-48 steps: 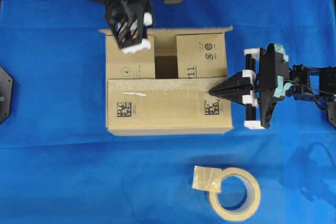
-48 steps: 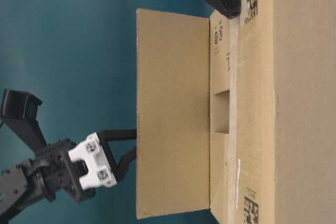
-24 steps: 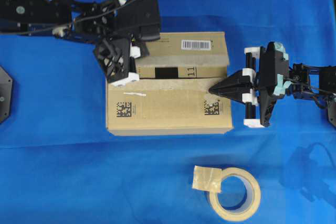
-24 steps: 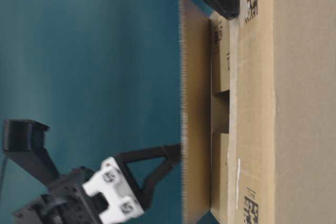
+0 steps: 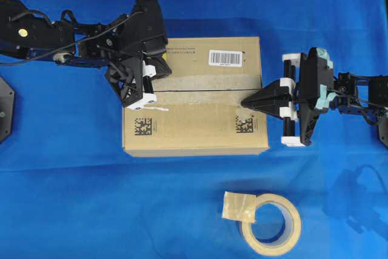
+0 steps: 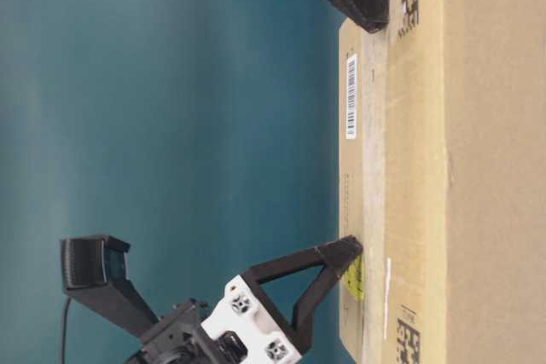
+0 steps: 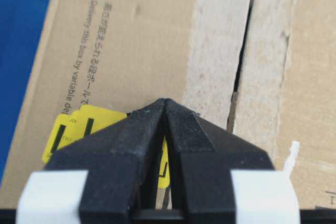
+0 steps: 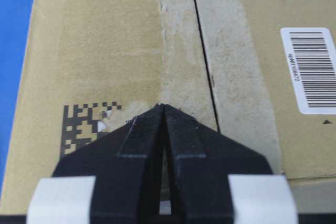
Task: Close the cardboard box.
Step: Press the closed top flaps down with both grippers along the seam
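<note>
Box [image 5: 195,110] mid-surface, both long flaps flat, seam nearly shut. Left gripper [image 5: 145,88] and right gripper [image 5: 247,102], jaws together holding nothing, press flaps so they don't spring up.

Bright, even overhead light; soft shadows on the blue cloth [image 5: 73,180]; all views sharp, no glare.

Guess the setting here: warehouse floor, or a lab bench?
Most likely a lab tabletop rig. A blue cloth covers the work surface, two arms work one cardboard box, left gripper and right gripper both on its top, and a tape roll lies beside it. No shelving or conveyor shows.
</note>
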`<state>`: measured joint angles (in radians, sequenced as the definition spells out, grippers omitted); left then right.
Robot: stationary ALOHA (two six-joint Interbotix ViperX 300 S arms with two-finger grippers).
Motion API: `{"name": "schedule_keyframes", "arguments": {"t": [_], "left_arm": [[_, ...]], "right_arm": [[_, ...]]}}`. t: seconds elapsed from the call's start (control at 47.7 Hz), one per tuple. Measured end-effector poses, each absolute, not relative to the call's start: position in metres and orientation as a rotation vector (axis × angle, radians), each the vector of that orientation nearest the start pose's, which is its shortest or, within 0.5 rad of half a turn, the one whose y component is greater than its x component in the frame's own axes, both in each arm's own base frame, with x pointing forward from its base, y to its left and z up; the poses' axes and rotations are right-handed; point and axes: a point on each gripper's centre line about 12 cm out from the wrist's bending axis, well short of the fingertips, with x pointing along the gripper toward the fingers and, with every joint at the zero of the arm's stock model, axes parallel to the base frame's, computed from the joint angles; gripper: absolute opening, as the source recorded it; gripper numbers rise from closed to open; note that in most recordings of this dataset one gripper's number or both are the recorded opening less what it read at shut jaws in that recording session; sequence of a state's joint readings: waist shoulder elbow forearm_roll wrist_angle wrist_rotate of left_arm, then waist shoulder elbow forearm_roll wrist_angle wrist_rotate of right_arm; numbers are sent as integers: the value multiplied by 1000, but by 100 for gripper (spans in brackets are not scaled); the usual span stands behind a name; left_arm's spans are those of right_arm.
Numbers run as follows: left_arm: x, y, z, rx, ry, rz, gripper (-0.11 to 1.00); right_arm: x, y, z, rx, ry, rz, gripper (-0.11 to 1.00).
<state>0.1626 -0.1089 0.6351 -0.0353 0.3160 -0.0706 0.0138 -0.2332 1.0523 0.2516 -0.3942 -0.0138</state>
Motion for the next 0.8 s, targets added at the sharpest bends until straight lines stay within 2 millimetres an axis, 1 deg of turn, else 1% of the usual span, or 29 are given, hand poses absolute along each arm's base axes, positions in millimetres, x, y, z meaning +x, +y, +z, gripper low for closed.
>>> {"name": "schedule_keyframes", "arguments": {"t": [0.461,0.797], "left_arm": [[359,55,191,-171,826,181,0],[359,55,191,-171,823,181,0]], "right_arm": [[303,-26,168,205,402,-189,0],[303,-28,168,206,400,-195,0]]}}
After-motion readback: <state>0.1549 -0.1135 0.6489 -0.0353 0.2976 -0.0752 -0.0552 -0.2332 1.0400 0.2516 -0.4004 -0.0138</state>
